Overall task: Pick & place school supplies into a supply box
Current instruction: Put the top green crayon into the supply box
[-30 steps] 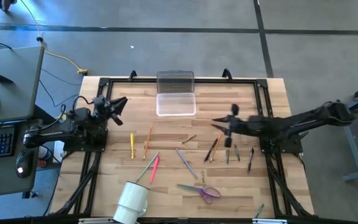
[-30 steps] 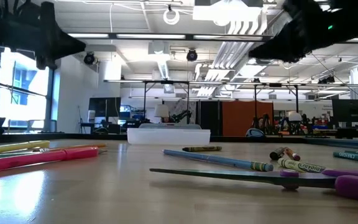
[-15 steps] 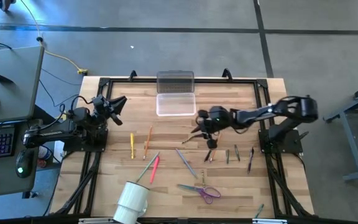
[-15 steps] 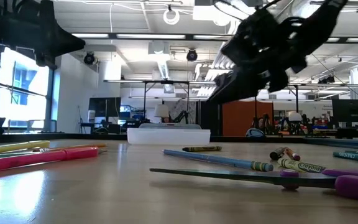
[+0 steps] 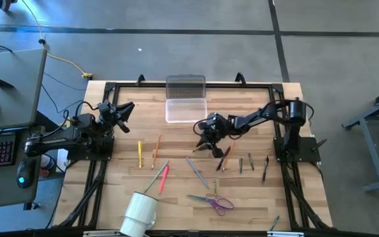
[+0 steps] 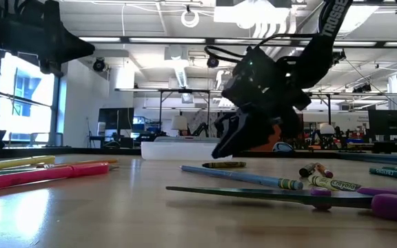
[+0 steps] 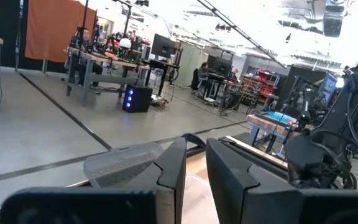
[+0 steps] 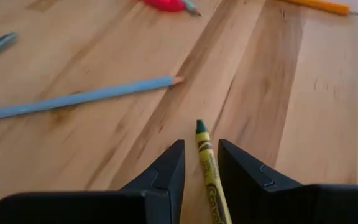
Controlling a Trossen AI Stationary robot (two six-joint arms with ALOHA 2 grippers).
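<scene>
On the wooden surface (image 5: pixel 255 191) we see nothing packed yet: the box (image 5: pixel 186 109), upper centre of the high view, lies open and looks empty. The right gripper (image 8: pixel 198 163) sits at mid-frame, jaws slightly parted astride a crayon (image 8: pixel 208 171), not yet clamped. The left gripper (image 7: pixel 194 163) waits at the left edge, jaws narrowly apart, holding nothing. We count roughly a dozen pens, pencils and crayons still loose, one scissors (image 5: pixel 214 201) and one cup (image 5: pixel 139 212).
</scene>
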